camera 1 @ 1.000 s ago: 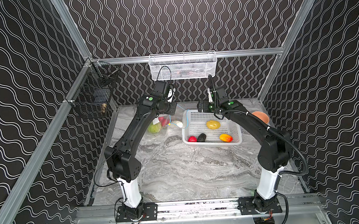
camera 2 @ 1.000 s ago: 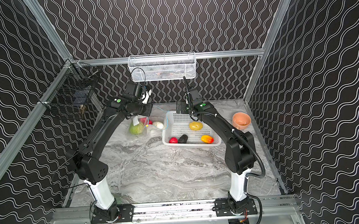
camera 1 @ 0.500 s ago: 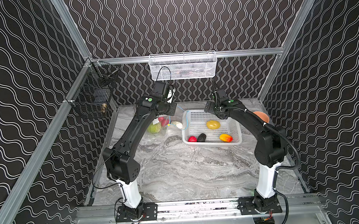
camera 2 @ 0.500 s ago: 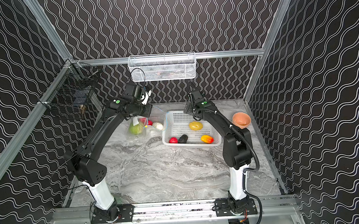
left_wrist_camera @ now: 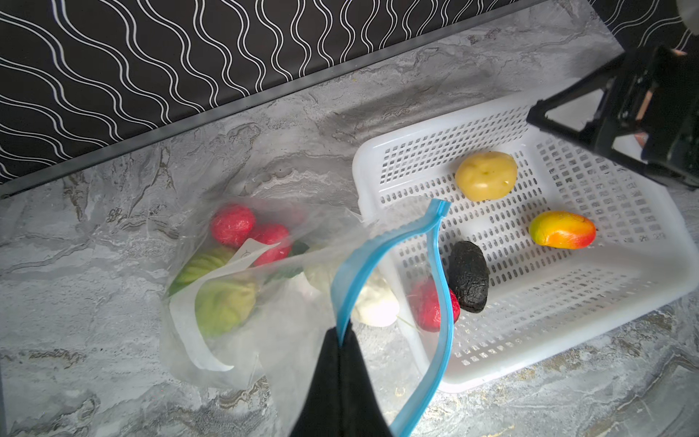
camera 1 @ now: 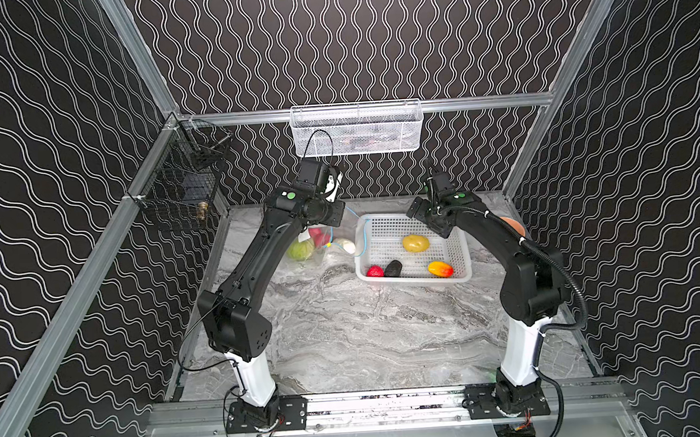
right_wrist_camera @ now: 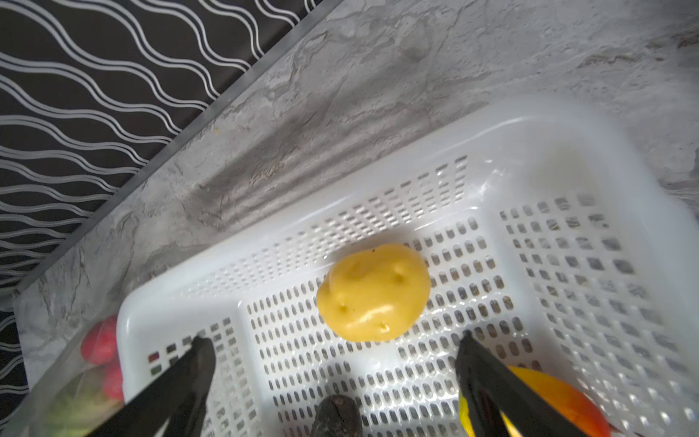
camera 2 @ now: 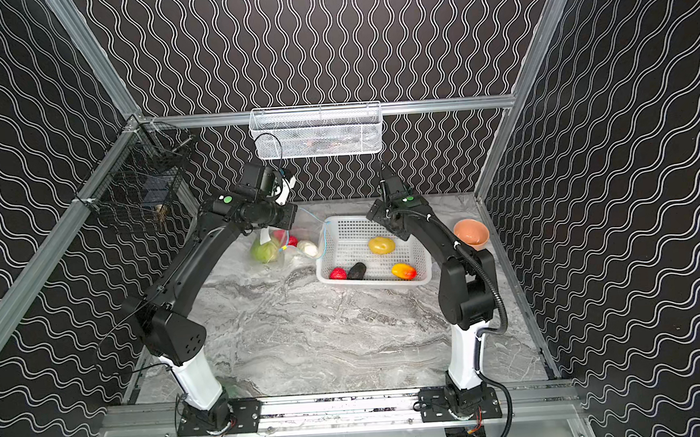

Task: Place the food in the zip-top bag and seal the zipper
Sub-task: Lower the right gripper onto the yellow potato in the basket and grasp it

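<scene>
Just beyond the spread right tool (right_wrist_camera: 334,338) lies the potato (right_wrist_camera: 372,293).

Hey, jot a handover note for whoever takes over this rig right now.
Left gripper: shut on the zipper, holding the zip-top bag open beside the basket.
Right gripper: open, above the potato in the basket.
In bag: melon, two strawberries, radish.
In basket: potato, one strawberry, avocado, mango.
To do: bag those four, then seal the zipper.
</scene>
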